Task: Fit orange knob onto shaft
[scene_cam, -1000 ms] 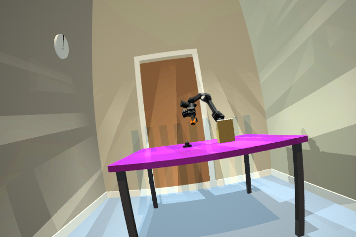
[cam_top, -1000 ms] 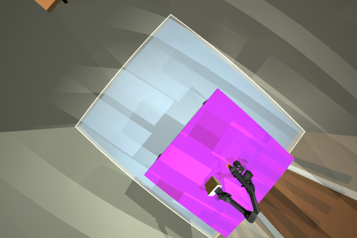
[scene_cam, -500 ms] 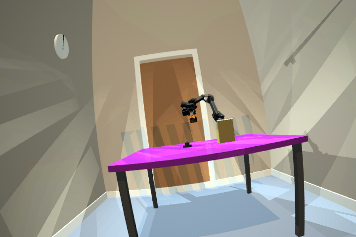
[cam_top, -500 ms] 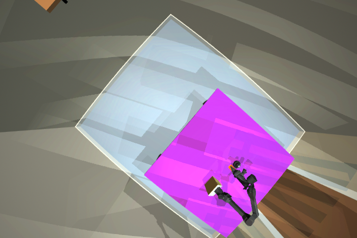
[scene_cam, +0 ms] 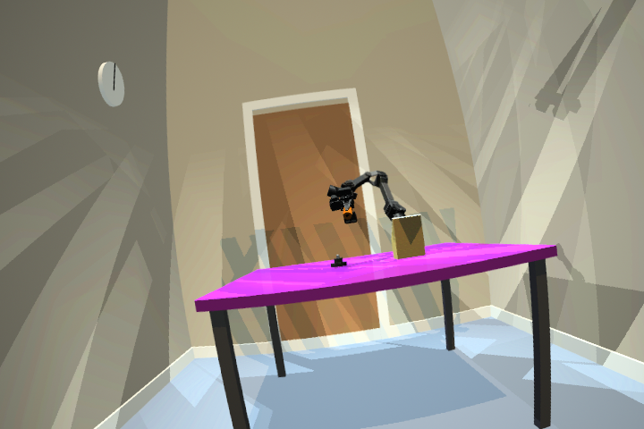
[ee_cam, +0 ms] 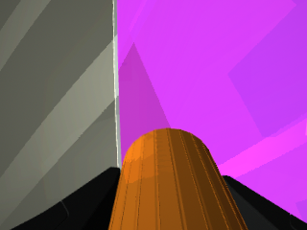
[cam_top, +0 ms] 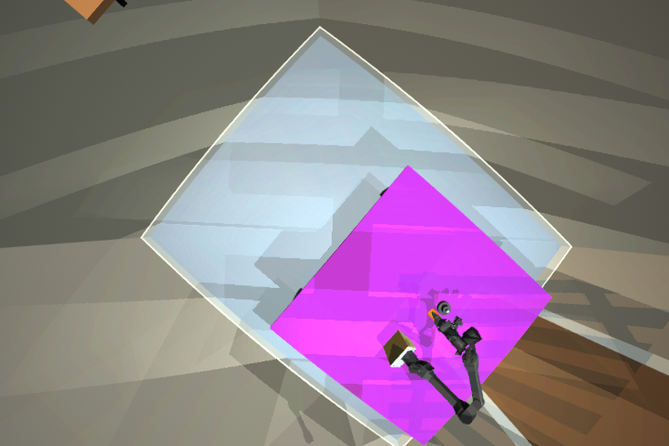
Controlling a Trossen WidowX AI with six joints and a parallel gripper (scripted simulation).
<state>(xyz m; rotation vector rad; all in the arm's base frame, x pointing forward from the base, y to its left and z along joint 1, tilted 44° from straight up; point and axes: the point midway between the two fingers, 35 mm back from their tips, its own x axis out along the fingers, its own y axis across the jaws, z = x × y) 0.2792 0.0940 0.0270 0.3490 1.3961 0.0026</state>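
Observation:
The orange ribbed knob (cam_top: 429,313) (scene_cam: 347,214) (ee_cam: 169,192) is held in the air, well above the table. My gripper (cam_top: 435,317) (scene_cam: 349,212) (ee_cam: 169,182) is shut on it, with a black finger on each side. The gripper is tilted strongly, and the knob's end faces the exterior view, with a small dark spot at its middle. The dark round pedestal (cam_top: 440,305) (scene_cam: 338,263) stands on the table. Its small silver shaft (cam_top: 447,309) (scene_cam: 338,256) points up. The shaft's flat side is too small to make out. The pedestal is not in the wrist view.
The magenta table (cam_top: 425,210) (scene_cam: 282,281) (ee_cam: 192,62) carries a brown box (cam_top: 397,343) (scene_cam: 408,242) with a white-edged top, beside the pedestal. The arm's base is at that box. In the wrist view the table's edge runs at the left of the knob.

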